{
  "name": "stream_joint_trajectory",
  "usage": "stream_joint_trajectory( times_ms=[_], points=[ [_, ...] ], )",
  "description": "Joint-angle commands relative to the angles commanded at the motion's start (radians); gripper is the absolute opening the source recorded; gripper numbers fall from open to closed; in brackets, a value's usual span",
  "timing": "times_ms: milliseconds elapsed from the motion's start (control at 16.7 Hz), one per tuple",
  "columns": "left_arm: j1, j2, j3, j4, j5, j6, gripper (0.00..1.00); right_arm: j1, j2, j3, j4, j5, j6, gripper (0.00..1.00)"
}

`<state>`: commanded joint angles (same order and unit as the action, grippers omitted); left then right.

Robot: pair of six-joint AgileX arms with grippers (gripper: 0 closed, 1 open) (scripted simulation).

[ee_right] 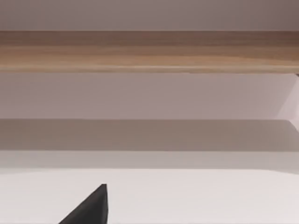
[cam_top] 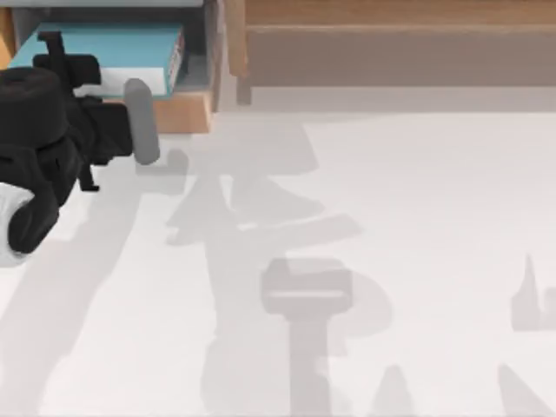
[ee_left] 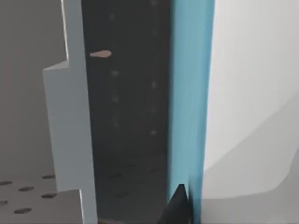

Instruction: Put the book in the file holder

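Right now my left arm is at the top view's far left, reaching toward the back-left corner of the white surface (cam_top: 365,261), where the file holder (cam_top: 195,111) stands. The book (cam_top: 113,48) lies inside the file holder's grey compartment with its teal cover facing up; its white page edge with small red markings (cam_top: 176,56) faces the holder's right wall. The light wood front lip runs just in front of the book, and a grey inner wall stands between the book and the long brown wooden shelf (cam_top: 391,43) that spans the back of the surface to the right.

My left pincer (cam_top: 54,54) sits over the near-left part of the book, its dark body overlapping the teal cover from above. From the top view I cannot tell how far its fingers are parted or whether they grip the book. In the left wrist view the teal cover (ee_left: 189,93) runs as a tall band beside the white pages (ee_left: 252,84), with the dark grey interior of the holder (ee_left: 126,116) and a pale grey wall (ee_left: 67,130) alongside. One dark fingertip (ee_left: 177,207) shows right against the teal edge, but I cannot tell whether it is touching.

My right arm is parked off to the right; its wrist view looks across the surface at the wooden shelf (ee_right: 149,51), with one dark fingertip (ee_right: 91,207) at the edge, and I cannot tell how open that pincer is.
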<state>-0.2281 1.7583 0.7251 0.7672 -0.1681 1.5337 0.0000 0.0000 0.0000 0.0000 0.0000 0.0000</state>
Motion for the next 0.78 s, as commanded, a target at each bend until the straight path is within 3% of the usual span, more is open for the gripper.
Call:
stream_joint_trajectory(
  times_ms=[780],
  points=[
    [0.009, 0.048, 0.052, -0.005, 0.008, 0.003, 0.00, 0.000, 0.000, 0.000, 0.000, 0.000, 0.000, 1.00]
  ],
)
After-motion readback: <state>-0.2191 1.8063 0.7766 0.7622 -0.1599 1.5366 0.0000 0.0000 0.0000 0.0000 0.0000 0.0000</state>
